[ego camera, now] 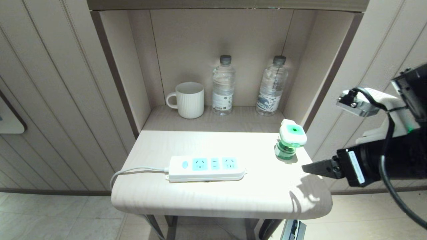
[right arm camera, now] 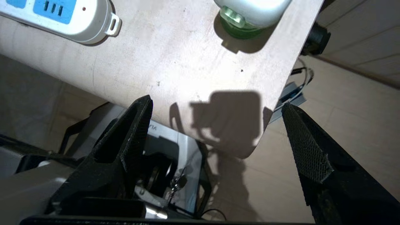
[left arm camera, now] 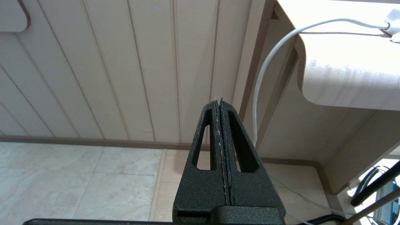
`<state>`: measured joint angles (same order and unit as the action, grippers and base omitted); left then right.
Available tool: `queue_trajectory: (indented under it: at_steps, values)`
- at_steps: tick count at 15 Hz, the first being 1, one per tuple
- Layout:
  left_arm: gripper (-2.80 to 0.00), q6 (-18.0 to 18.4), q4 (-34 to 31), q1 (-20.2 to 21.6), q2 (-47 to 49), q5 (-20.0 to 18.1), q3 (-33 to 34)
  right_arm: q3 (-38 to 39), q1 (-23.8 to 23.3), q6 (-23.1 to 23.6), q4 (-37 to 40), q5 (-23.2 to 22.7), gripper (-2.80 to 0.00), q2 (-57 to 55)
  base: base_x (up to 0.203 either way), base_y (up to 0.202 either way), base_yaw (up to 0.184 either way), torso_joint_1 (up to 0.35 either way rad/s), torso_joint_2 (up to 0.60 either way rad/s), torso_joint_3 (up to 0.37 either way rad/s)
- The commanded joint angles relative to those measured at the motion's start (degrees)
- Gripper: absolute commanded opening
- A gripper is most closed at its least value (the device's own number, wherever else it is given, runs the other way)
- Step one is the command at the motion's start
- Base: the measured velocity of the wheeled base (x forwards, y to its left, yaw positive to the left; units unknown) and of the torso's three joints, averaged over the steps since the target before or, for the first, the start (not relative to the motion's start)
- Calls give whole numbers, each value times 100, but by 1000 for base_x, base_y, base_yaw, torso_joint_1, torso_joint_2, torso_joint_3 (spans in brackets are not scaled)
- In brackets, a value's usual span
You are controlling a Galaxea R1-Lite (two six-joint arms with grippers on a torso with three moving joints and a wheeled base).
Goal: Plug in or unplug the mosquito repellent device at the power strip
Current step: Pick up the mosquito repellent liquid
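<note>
black right gripper (right arm camera: pixel 215 131) agape (empty)

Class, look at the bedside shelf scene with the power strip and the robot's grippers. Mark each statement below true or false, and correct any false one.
1. The mosquito repellent device is plugged into the power strip. False: it stands apart on the table, near the right edge.
2. The right gripper is open and holds nothing. True.
3. The left gripper is open. False: its fingers are pressed together.
4. Two water bottles stand beside a white mug in the niche. True.
5. The power strip's sockets are occupied. False: all are free.
</note>
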<state>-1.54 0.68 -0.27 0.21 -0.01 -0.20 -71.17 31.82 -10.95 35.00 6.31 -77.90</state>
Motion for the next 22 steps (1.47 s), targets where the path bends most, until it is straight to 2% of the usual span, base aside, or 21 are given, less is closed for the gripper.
queue_trajectory:
  at_steps: [1,2,3,8,12,22]
  values:
    - [-280,-5,2,0,-3,1,1,237,535,-65,-537,933,0,-50,0,0,0,0,0,0]
    - [-280,-5,2,0,-6,1,2,329,690,-132,-910,1369,0,-86,0,0,0,0,0,0]
    - [-280,-5,2,0,-3,1,2,332,717,-180,-973,1452,0,-184,0,0,0,0,0,0]
    - [-280,-5,2,0,-3,1,2,256,702,-296,-1072,1473,0,-341,0,0,0,0,0,0]
    - [-280,-5,2,0,-3,1,2,306,654,-355,-1680,1478,0,-679,0,0,0,0,0,0]
    - [-280,-5,2,0,-5,1,2,-9,381,-350,-1716,1483,0,-958,0,0,0,0,0,0]
